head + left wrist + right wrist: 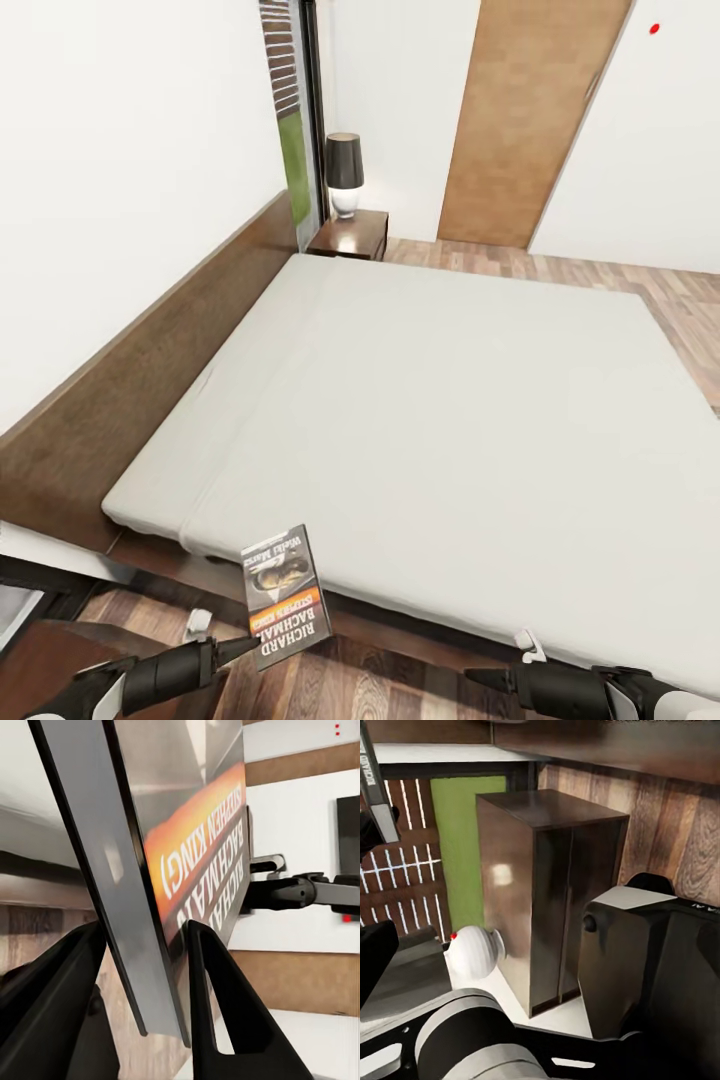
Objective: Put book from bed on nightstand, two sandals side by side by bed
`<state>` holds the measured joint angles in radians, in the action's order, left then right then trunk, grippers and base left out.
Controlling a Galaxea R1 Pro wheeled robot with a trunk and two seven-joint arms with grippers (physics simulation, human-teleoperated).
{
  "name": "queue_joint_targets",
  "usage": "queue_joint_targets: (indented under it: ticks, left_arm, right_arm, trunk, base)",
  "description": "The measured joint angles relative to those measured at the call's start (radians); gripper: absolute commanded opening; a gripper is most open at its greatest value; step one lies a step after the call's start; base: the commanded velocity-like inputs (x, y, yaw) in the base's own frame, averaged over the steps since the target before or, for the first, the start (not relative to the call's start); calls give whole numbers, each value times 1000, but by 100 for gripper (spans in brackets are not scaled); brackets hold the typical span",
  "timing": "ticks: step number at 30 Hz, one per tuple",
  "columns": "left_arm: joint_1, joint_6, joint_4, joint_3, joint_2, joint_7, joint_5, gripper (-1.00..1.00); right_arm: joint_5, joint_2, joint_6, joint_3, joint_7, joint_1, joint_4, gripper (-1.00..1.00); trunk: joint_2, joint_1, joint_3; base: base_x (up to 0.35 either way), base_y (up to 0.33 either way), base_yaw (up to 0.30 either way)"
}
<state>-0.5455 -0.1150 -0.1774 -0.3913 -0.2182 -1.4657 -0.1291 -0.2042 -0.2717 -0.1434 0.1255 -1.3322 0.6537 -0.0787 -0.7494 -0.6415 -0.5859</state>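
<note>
The book (285, 595), dark grey with an orange band, hangs tilted over the near edge of the bed (450, 420), above the plank floor. My left gripper (238, 648) is shut on its lower edge; in the left wrist view the book (187, 832) stands pinched in the left gripper (146, 945), between the black fingers (217, 1005). My right gripper (472, 679) hovers low by the bed's near rail, holding nothing; its fingers overlap from this side. One nightstand (350, 235) stands at the far end of the headboard, another nightstand (555, 892) close by. The sandals are out of view.
A black-shaded lamp (344, 170) occupies the far nightstand. The near nightstand's top (35, 650) shows at the lower left, with a white part of my left arm beside it. A brown door (520, 120) and the window (295, 150) lie beyond the bed.
</note>
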Motion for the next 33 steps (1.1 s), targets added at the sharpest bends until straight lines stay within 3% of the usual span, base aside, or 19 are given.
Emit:
queue_joint_targets:
  ticks: [33]
  left_arm:
    - [0,6,29,-2,0,1,1,-100]
  right_arm:
    - [2,0,0,0,8,0,-1,100]
  trunk:
    - [231,127,157]
  base:
    - [0,0,0]
